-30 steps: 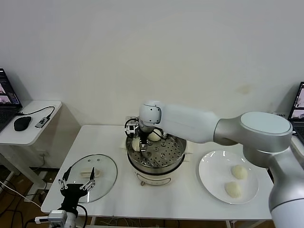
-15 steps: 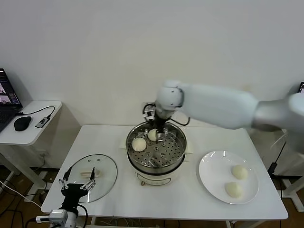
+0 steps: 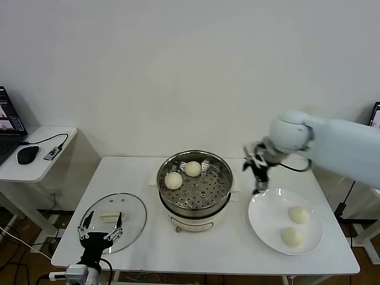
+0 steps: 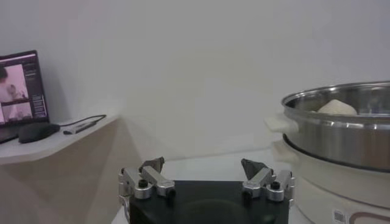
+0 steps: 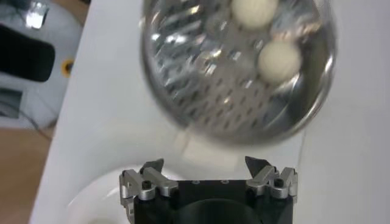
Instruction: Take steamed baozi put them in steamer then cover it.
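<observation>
- Baozi (image 3: pixel 298 215): two left on plate (image 3: pixel 261 225), two in steamer (image 3: pixel 195 189).
- Right gripper (image 3: pixel 259 176) released, empty, above plate's edge; drop straight, pinch lightly.
- Left gripper (image 3: pixel 101 231) released, parked by cover (image 3: pixel 113 221).

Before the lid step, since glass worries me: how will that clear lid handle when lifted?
The cover looks like rigid glass, so probably fragile and heavyish. It lies flat on the table, unlikely to roll. Its bar handle offers a grip; the smooth dome may be slippery.
</observation>
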Motion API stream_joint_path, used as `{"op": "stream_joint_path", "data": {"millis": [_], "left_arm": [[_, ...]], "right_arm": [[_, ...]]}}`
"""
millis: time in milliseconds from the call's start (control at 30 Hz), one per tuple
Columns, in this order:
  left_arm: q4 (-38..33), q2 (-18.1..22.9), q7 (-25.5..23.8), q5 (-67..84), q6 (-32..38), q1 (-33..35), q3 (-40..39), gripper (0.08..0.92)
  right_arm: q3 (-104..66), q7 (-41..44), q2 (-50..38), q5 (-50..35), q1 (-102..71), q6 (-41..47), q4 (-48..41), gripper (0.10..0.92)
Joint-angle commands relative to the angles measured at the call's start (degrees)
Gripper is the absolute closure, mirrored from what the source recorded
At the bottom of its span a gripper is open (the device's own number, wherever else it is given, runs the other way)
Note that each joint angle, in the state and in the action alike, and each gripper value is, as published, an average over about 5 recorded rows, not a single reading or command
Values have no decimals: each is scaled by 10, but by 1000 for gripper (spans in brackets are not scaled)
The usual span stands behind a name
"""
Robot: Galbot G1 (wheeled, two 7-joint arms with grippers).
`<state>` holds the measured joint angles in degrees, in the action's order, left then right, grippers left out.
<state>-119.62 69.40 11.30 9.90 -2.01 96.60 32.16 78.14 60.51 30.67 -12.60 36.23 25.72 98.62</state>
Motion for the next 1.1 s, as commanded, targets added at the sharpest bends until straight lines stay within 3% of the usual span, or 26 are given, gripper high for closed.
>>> {"op": "stream_joint_path", "data": {"millis": [33, 300, 600, 1100], "left_arm": [[1, 1, 0, -3, 2, 3, -2, 177], [-8, 2, 0, -7, 3, 14, -2, 177], [-15, 4, 1, -11, 3, 24, 3, 177], [-18, 7, 0, -11, 3, 29, 14, 177]], "right_arm": [[0, 3, -146, 79, -60, -47, 58, 203], [-104, -2, -171, 142, -217, -66, 26, 203], [-276, -10, -139, 181, -422, -76, -23, 203], [-351, -26, -76, 201, -509, -88, -110, 203]]}}
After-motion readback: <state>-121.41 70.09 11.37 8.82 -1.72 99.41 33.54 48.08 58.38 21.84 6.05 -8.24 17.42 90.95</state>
